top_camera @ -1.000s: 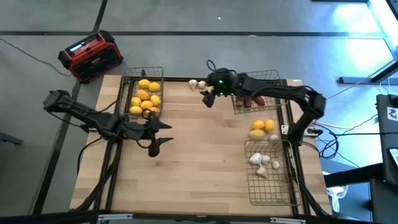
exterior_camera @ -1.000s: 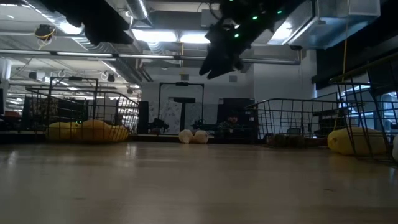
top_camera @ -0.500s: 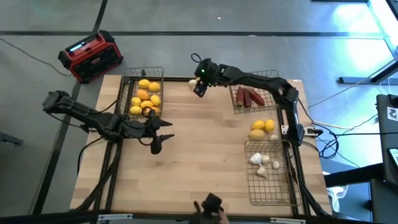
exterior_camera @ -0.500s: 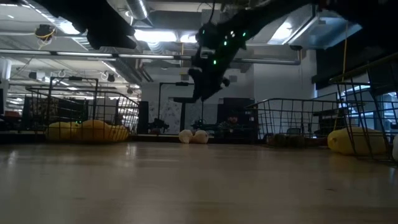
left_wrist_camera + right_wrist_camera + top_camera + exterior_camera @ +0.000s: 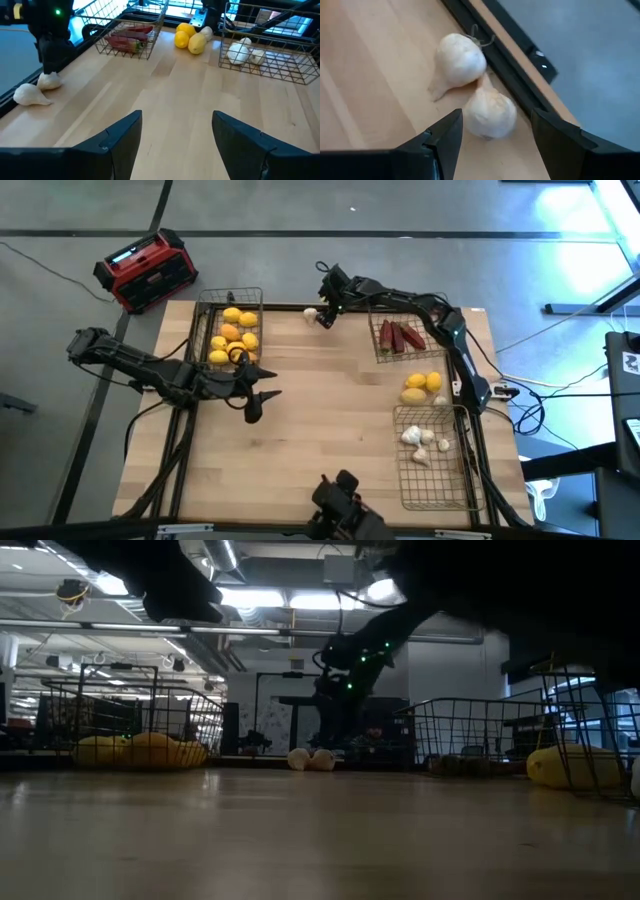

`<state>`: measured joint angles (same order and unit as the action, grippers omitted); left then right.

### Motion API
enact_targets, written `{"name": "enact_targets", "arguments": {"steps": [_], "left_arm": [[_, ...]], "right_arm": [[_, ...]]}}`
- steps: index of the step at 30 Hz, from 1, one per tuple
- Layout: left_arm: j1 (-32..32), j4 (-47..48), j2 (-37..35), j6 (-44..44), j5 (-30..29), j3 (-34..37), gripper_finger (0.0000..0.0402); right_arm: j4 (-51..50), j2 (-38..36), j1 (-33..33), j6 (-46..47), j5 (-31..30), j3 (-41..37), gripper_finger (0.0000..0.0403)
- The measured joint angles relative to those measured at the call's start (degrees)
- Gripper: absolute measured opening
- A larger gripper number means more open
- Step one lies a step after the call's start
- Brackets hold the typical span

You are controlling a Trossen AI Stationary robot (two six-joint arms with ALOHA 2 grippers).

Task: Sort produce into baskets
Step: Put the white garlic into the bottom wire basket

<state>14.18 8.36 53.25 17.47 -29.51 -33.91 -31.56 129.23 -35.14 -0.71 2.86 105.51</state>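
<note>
Two white garlic bulbs touching, loose at table's far edge.

- The right arm is reaching long across the counter toward its far edge, its right gripper pointing down there with jaws standing apart, holding nothing.
- The left arm is stretching in from the left side, its left gripper hovering mid-counter, jaws standing apart and empty.

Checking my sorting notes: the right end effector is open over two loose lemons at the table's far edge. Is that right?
Not lemons. The right wrist view shows the open right end effector over two loose garlic bulbs at the table's far edge.
</note>
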Motion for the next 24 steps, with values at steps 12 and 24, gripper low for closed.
{"name": "enact_targets", "arguments": {"steps": [12,24], "left_arm": [[0.0,0.0,0.0,-1.0,0.0,0.0,0.0237],[0.0,0.0,0.0,-1.0,0.0,0.0,0.0237]], "right_arm": [[1.6,2.3,-1.0,2.2,7.4,-0.2,0.0232],[0.8,4.1,-3.4,9.5,15.0,-0.2,0.0232]]}}
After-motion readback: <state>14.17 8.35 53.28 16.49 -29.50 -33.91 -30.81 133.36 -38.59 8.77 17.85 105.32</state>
